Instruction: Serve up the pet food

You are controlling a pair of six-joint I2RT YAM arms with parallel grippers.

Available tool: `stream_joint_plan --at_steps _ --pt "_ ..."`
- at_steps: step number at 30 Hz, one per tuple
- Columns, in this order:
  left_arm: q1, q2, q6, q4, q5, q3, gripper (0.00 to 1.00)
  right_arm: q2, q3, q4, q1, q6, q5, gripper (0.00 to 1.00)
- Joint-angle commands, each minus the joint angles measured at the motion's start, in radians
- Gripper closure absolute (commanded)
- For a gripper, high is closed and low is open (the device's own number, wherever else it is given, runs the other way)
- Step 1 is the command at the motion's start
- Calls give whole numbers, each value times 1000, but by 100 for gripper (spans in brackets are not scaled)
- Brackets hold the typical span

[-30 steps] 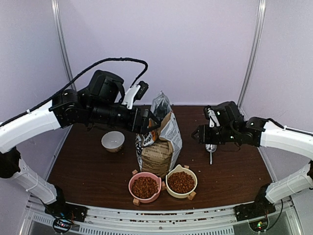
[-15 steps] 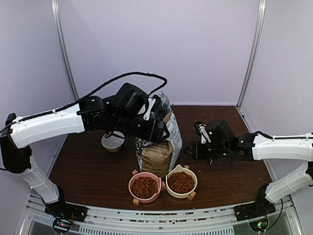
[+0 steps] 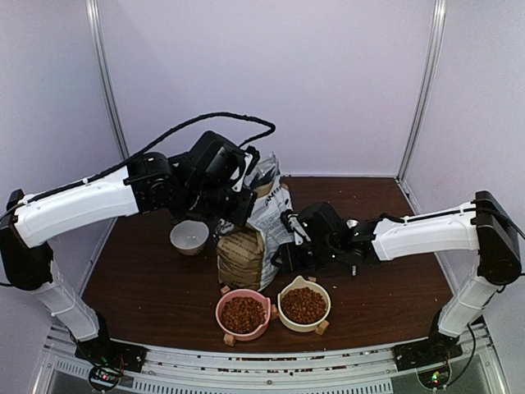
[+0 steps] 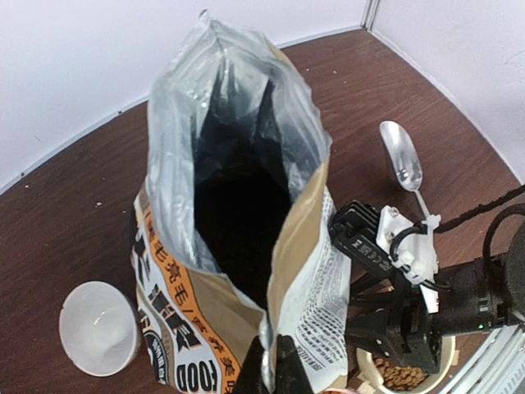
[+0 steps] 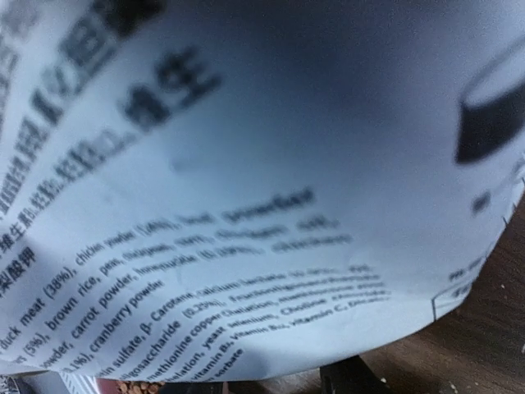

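Holding: left gripper (image 4: 275, 363) sits at the bag's (image 4: 238, 271) near rim, nearly pinched together — whether it grips the paper, I cannot tell.
Right gripper (image 3: 285, 251): pressed against the bag's side; it is partly open.
Pet food (image 3: 243, 313): heaped in pink bowl (image 3: 218, 312) and cream bowl (image 3: 328, 300), nearside of the bag — right arm nearer.

A dark brown wooden table (image 3: 394, 287) is shown enclosed on three sides by plain pale lilac walls (image 3: 328, 82). Metal uprights (image 3: 422, 90) are set at the rear corners, and an aluminium rail (image 3: 271, 373) is fixed along the near edge. Even, soft lighting is seen throughout.
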Motion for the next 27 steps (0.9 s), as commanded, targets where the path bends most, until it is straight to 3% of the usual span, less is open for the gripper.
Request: stream_joint_plan --at_steps 1,4,12,17,27 --pt "32 -79 110 35 -10 4 100 37 117 151 11 -35 -18 57" --pt "77 -136 178 35 24 -31 100 -3 132 128 9 -91 6 52" --pt "217 -296 287 93 203 -167 100 -148 137 -16 -94 -233 -14 27" --pt "254 -361 342 176 342 -236 100 -123 212 -63 -231 -250 -150 23" --pt "293 -349 366 162 370 -221 100 88 458 -91 -341 -251 -358 23"
